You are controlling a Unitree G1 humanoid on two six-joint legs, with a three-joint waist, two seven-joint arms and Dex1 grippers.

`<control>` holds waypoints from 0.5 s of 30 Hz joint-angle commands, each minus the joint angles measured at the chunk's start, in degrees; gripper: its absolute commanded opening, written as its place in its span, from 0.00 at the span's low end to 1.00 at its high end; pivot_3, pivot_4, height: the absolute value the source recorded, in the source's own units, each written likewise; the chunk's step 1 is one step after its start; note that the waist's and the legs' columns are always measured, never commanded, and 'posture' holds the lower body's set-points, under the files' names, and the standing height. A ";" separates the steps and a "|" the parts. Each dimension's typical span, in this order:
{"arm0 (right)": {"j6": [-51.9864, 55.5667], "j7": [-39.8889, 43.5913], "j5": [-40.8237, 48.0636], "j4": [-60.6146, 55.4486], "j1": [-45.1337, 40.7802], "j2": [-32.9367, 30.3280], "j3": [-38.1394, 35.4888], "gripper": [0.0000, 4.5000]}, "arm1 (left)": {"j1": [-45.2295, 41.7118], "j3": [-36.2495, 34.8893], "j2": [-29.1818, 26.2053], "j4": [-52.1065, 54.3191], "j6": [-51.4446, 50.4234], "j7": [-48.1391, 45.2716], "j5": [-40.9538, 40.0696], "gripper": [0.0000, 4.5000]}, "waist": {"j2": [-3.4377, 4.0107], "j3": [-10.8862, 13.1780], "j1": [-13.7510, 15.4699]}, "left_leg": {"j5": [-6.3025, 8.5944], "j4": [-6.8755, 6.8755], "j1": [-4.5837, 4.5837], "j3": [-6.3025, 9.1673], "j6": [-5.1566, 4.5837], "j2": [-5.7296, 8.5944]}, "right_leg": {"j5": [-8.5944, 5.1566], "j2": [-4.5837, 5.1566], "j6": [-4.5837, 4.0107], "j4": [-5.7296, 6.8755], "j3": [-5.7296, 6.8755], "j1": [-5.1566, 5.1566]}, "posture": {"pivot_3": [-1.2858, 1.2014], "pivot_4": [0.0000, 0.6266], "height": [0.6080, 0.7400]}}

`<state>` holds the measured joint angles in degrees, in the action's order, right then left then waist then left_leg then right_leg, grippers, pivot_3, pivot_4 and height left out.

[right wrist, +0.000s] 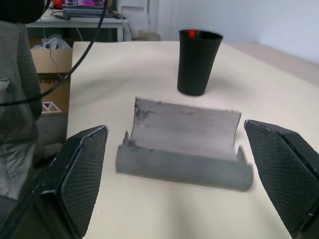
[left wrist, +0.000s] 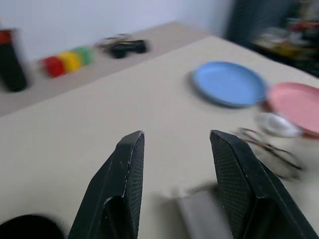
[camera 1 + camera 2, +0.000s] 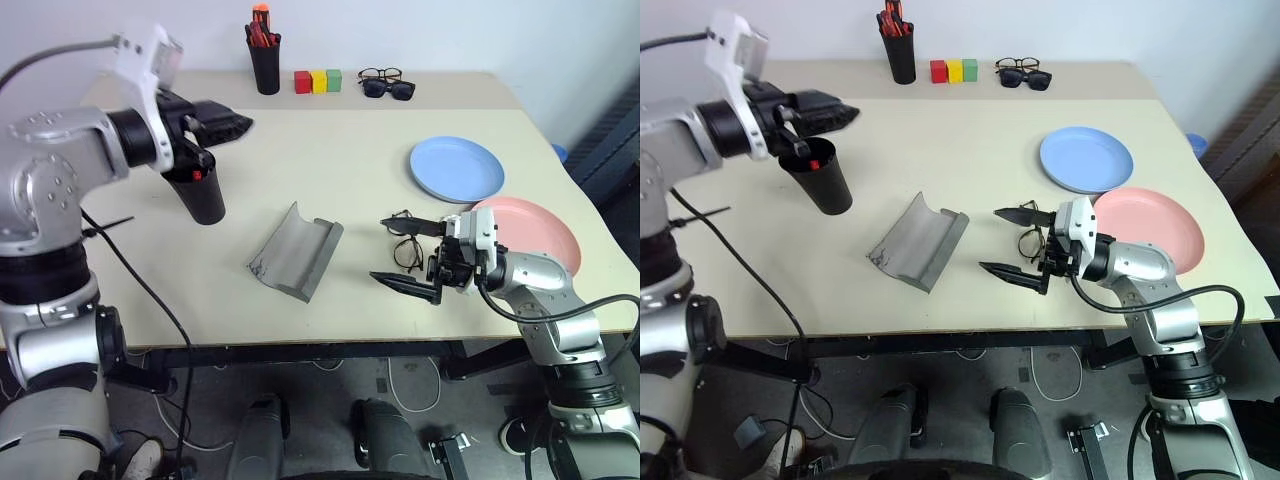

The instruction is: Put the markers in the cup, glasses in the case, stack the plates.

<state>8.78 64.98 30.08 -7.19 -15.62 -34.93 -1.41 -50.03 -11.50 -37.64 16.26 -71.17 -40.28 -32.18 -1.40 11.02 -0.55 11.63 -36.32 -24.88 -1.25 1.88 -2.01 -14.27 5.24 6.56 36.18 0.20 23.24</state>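
Two grippers frame the work surface. Left gripper [image 3: 225, 125] hangs above the black tapered cup [image 3: 201, 196], its fingers parted and holding nothing; a red marker tip [image 3: 197, 175] shows at the cup's rim, so at least one marker appears stowed, while the second cannot be made out. Right gripper [image 3: 409, 256] lies low over the table [image 3: 330, 150], pointing toward the case, its jaws spread wide and empty, passing above the wire-rimmed glasses [image 3: 404, 243] without a visible grip.

Grey spectacle case [image 3: 295, 251] rests open near the table's centre, between cup and glasses, hollow side up. Light blue plate [image 3: 456, 168] and salmon pink plate [image 3: 540, 232] lie side by side at the robot's right, overlapping or just touching, not yet stacked. The glasses lie a short way from the pink plate.

Handling, as judged: the glasses look light, thin and easily bent, with lenses liable to scratch or slip. Best purchase is probably across the bridge or at the frame by a hinge, pinched gently, never on a lens. The case looks stiff and matte, so it should sit steady while the glasses are lowered into its trough; its free shell may rock if pressed at the edge.
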 commanded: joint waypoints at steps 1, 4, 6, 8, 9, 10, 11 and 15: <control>-1.64 0.60 -0.79 -3.40 4.01 -2.97 -3.23 1.00 | 5.43 3.95 2.58 5.10 0.86 1.76 -1.40 0.46 | -0.01 0.00 0.09 | 0.00 -0.02 0.03 0.01 0.00 0.00 | 0.00 0.00 0.00 0.00 0.00 -0.03 | 0.52 0.24 1.00; -1.82 0.31 -0.59 -5.52 8.90 -5.53 -6.21 1.00 | 10.33 8.73 4.15 4.86 0.84 3.22 -0.63 0.46 | 0.00 0.00 -0.02 | 0.00 -0.09 0.04 -0.01 0.00 0.01 | -0.01 0.00 -0.03 -0.01 -0.05 -0.06 | 0.52 0.24 1.00; -1.86 0.01 -0.29 -6.86 11.91 -7.10 -8.46 1.00 | 11.38 10.20 5.46 3.66 0.10 4.46 -0.70 0.46 | -0.01 0.01 -0.02 | -0.01 -0.16 0.04 -0.01 -0.02 0.00 | -0.09 -0.01 -0.21 0.00 -0.06 -0.07 | 0.52 0.24 1.00; -2.02 -0.06 -0.16 -8.12 15.08 -8.47 -11.10 1.00 | 11.27 11.90 6.73 2.12 -1.39 6.02 -0.43 0.46 | -0.01 0.00 0.02 | -0.05 -0.21 0.04 -0.01 -0.08 0.00 | -0.09 -0.01 -0.29 0.01 -0.07 -0.08 | 0.52 0.24 1.00; -1.95 -0.27 -0.11 -8.71 16.12 -8.85 -11.94 1.00 | 11.16 12.50 7.03 1.51 -1.57 6.60 -0.11 0.46 | -0.01 0.00 -0.02 | -0.05 -0.25 0.04 -0.01 -0.10 0.00 | -0.08 -0.01 -0.32 0.00 -0.07 -0.10 | 0.52 0.24 1.00; -1.94 -0.56 0.11 -9.60 18.22 -9.33 -13.97 1.00 | 10.38 13.19 8.47 0.39 -2.96 8.15 0.20 0.46 | 0.00 0.00 -0.02 | -0.06 -0.28 0.06 -0.01 -0.10 0.00 | -0.08 0.00 -0.34 0.00 -0.07 -0.14 | 0.52 0.24 1.00; -1.90 -0.88 0.28 -10.30 19.65 -9.65 -15.29 1.00 | 9.78 13.57 9.44 -0.43 -4.01 9.23 0.29 0.46 | 0.00 0.00 0.01 | -0.06 -0.31 0.08 -0.01 -0.11 0.00 | -0.06 0.00 -0.36 0.00 -0.07 -0.16 | 0.52 0.24 1.00; -1.92 -2.64 0.74 -13.06 24.32 -9.34 -19.50 1.00 | 7.09 15.35 13.31 -5.60 -9.92 14.44 2.53 0.46 | -0.01 0.00 0.09 | -0.05 -0.53 0.09 0.04 -0.14 0.00 | -0.06 0.01 -0.37 -0.02 -0.06 -0.30 | 0.52 0.24 1.00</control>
<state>7.54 63.07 29.77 -17.46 8.12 -43.84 -18.32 -41.33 3.48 -24.62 11.13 -78.99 -27.66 -30.69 -1.41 11.02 -0.46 11.60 -36.90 -24.79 -1.22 1.73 -2.00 -14.33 5.25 6.18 36.16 0.14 22.89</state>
